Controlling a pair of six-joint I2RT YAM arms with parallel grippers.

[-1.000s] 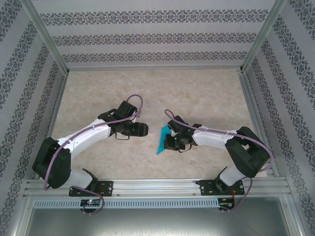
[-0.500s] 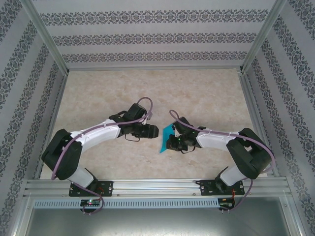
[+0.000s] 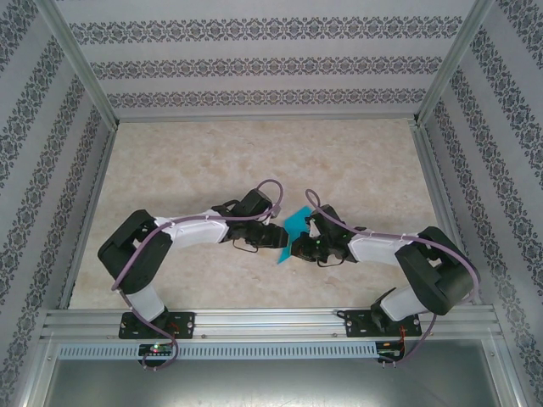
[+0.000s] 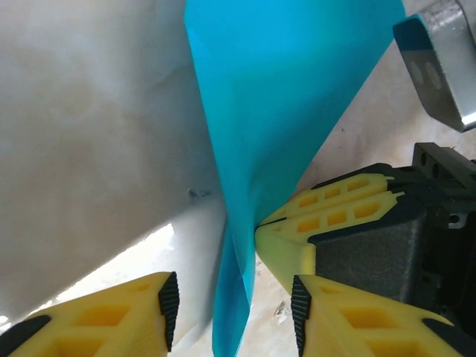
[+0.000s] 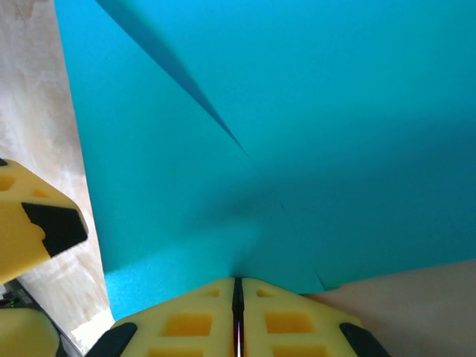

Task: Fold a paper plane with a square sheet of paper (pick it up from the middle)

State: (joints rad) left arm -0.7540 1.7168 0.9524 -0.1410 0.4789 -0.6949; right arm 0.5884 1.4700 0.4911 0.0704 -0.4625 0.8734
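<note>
The turquoise-blue sheet of paper, folded with a crease, hangs above the middle of the table. My right gripper is shut on its edge from the right; in the right wrist view the yellow fingers meet at the right gripper under the sheet of paper. My left gripper has come in from the left. In the left wrist view the left gripper stands open, the lower strip of the paper hanging between its pads with a gap on each side. The right gripper's fingers pinch the paper just beyond.
The marble-patterned table is boxed in by patterned walls and metal posts. An aluminium rail runs along the near edge by the arm bases. Both arms reach toward the centre, their wrists almost touching.
My left arm has swung right toward the paper, and its jaws have narrowed around the hanging strip. My right gripper has barely moved, still holding the paper.
</note>
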